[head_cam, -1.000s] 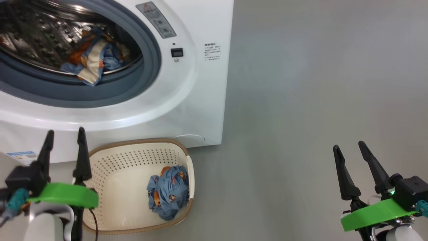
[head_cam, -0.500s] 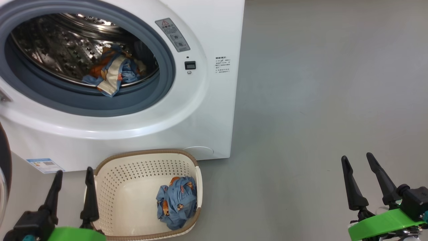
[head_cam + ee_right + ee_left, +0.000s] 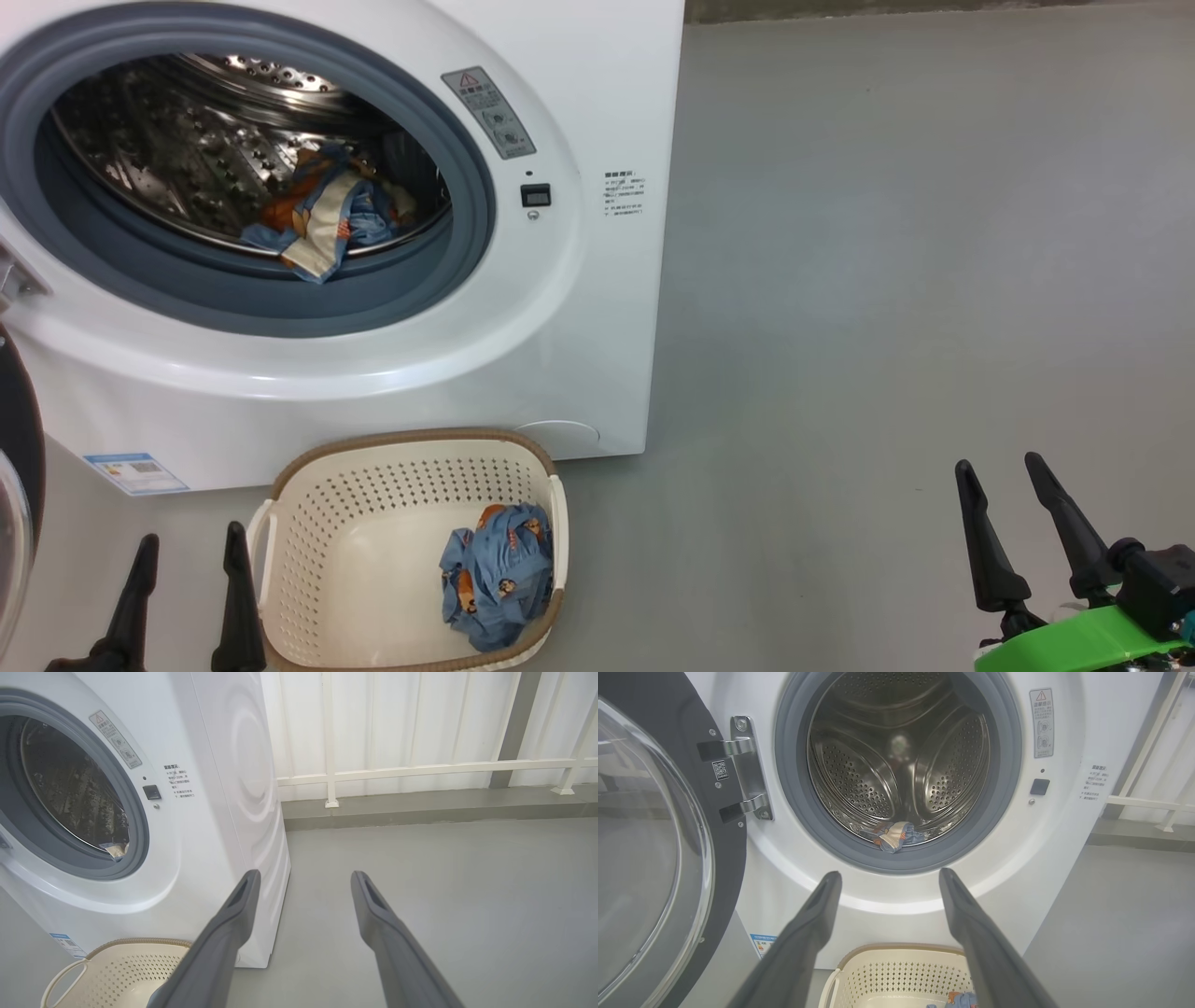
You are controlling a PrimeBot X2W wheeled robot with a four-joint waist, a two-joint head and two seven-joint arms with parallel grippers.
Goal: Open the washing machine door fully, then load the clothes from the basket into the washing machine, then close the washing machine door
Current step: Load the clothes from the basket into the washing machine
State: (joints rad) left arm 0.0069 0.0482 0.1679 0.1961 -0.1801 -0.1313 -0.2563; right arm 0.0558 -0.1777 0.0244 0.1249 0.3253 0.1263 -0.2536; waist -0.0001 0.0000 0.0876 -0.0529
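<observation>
The white washing machine [image 3: 569, 308] stands with its door [image 3: 658, 858] swung wide open to the left on its steel hinge. Blue, orange and cream clothes [image 3: 322, 210] lie at the front of the steel drum. On the floor before the machine sits the cream basket [image 3: 308, 523], and one blue garment with orange prints [image 3: 499, 574] lies in its right end. My left gripper [image 3: 191, 555] is open and empty just left of the basket. Far to the right, my right gripper [image 3: 999, 471] hangs open and empty above bare floor.
Grey floor [image 3: 887, 280] stretches to the right of the machine. A white railing and panelled wall [image 3: 420, 765] close off the far side. A blue label [image 3: 135, 471] marks the machine's lower left corner.
The head camera has tilted up and back, so the whole picture has slid down. Both grippers sit lower in the frame and remain open. The clothes and basket lie as before.
</observation>
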